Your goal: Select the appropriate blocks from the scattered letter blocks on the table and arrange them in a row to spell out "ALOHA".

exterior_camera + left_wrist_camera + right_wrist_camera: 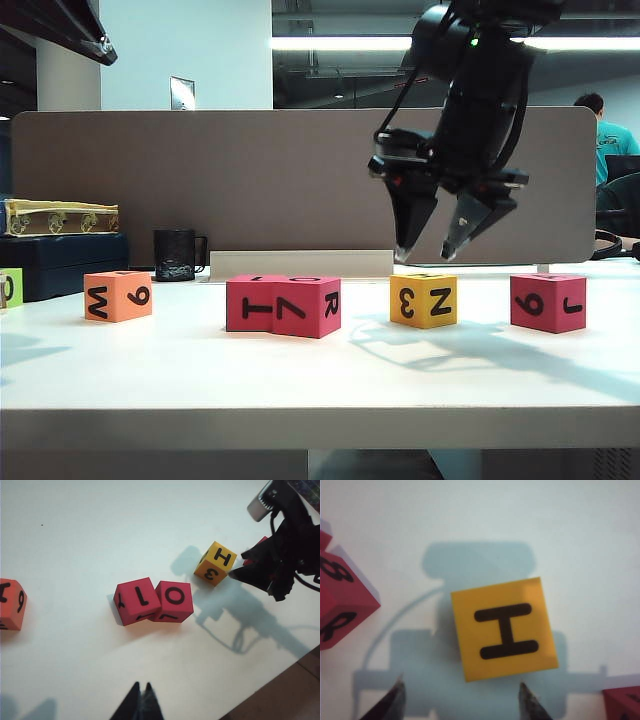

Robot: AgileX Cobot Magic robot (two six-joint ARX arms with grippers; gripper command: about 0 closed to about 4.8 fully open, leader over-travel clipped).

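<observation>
On the white table (300,380) stand an orange block (118,296), two touching crimson blocks (255,302) (310,306), a yellow block (423,300) and a third crimson block (547,302). My right gripper (430,250) hangs open just above the yellow block, pointing down. In the right wrist view the yellow block (505,627) shows an H on top, just ahead of the open right gripper (462,695), with nothing between its fingers. My left gripper (141,687) is shut and empty, high over the table, looking down on the crimson pair (152,600) and the yellow block (215,562).
A black mug (178,254) stands at the back left before the grey-brown divider panel (200,180). A lime-green cube (8,287) sits at the far left edge beside a dark box (60,262). The table's edge (280,685) shows in the left wrist view.
</observation>
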